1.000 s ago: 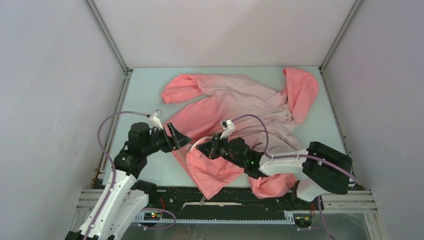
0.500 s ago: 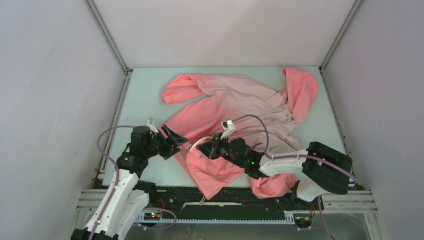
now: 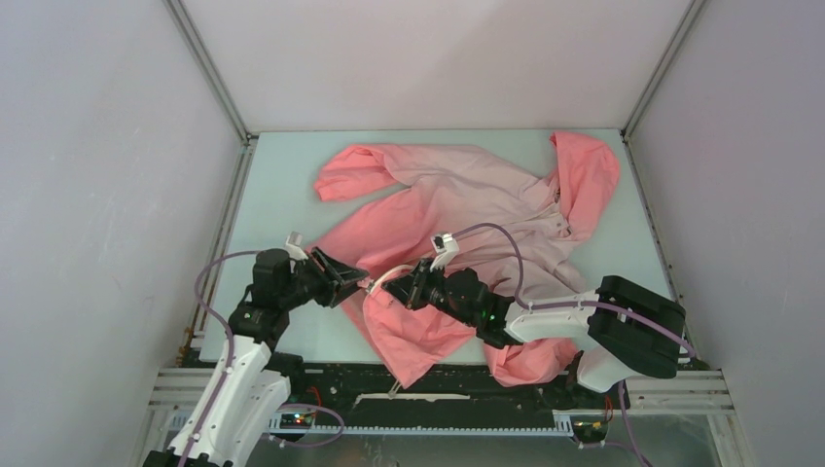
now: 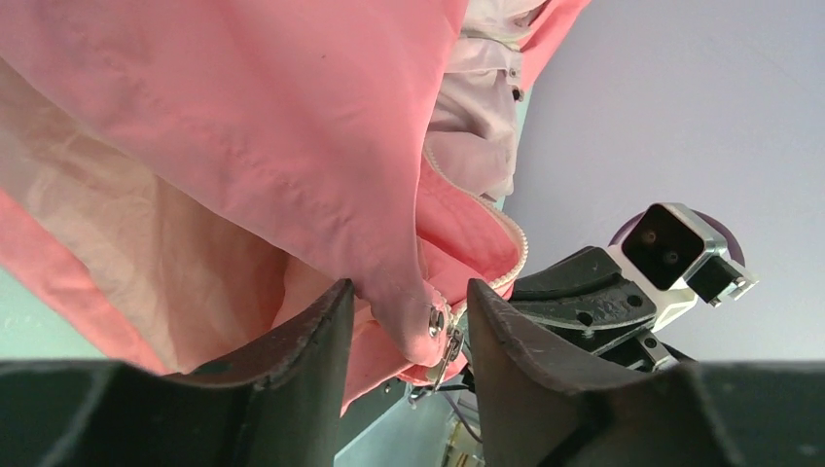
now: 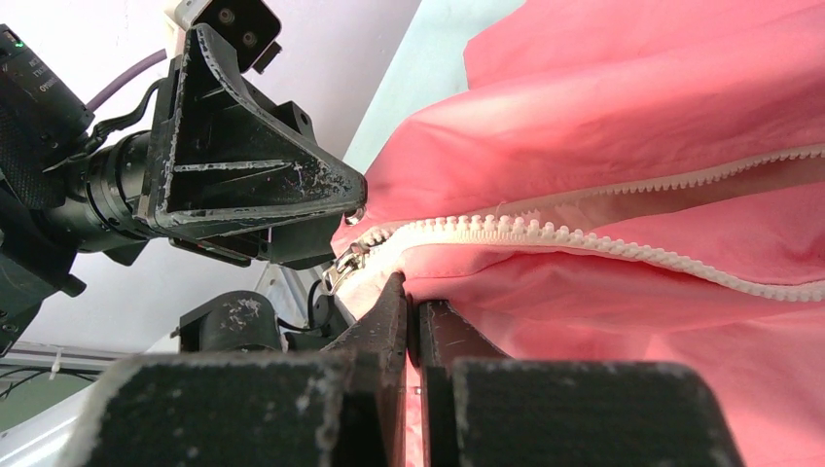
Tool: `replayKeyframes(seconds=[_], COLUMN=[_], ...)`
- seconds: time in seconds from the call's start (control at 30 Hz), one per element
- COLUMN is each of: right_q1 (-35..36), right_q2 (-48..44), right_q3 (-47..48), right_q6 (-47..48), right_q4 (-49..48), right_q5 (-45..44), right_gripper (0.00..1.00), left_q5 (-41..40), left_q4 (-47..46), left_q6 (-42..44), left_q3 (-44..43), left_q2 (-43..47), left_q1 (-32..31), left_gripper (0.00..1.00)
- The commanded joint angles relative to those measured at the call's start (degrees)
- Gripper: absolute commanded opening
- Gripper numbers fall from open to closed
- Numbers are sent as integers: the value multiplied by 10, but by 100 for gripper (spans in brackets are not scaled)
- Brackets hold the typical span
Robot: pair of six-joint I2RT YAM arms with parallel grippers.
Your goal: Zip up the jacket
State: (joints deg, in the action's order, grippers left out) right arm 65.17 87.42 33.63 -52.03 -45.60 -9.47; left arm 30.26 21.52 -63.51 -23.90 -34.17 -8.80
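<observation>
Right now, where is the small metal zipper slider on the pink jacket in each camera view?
Top external: small silver metal zipper slider, left of centre, at the coral-pink jacket's near corner.
Left wrist: bottom centre, between the fingers of the left tool.
Right wrist: left of centre, just up-left of the right tool.
Shared landmark: the white toothed zipper strip ending at it.

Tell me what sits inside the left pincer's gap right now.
The jacket's hem corner, with a metal snap and the zipper slider hanging below it. The left pincer stands open around them. Fabric covers the slider's top, so its seating cannot be seen.
</observation>
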Motion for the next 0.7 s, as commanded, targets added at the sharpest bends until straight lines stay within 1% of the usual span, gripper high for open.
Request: replayKeyframes(seconds=[0.0, 0.13, 0.2, 0.27, 0.33, 0.43, 0.47, 0.5, 0.6, 0.67], right_q1=[-1, -3, -5, -5, -7, -13, -16, -19, -25, -31], right_q2=[-11, -8, -8, -8, -7, 0, 3, 8, 23, 37], right_q3=[0, 0, 0, 0, 0, 0, 1, 1, 7, 12], right_q6=[7, 2, -4, -12, -29, -69, -86, -104, -156, -175], right_q4=[-32, -35, -38, -38, -36, -37, -39, -41, -31, -31], right_q5=[-17, -15, -14, -15, -19, -23, -22, -22, -31, -31], right_gripper=[0, 0, 0, 0, 0, 0, 0, 0, 0, 0], left_q5=[17, 9, 10, 17, 27, 33, 38, 40, 49, 65], left_q4=[-14, -7, -17, -39, -67, -91, -101, -105, -131, -180], left_q6=[-8, 6, 5, -1, -3, 9, 18, 28, 36, 17], left_q3=[11, 9, 16, 28, 42, 56, 60, 63, 72, 90], left_q2=[5, 11, 17, 28, 38, 51, 55, 59, 77, 90], left_q1=[4, 4, 4, 4, 4, 4, 4, 4, 4, 4], left_gripper=[48, 42, 36, 29, 24, 13, 5, 1, 0, 0])
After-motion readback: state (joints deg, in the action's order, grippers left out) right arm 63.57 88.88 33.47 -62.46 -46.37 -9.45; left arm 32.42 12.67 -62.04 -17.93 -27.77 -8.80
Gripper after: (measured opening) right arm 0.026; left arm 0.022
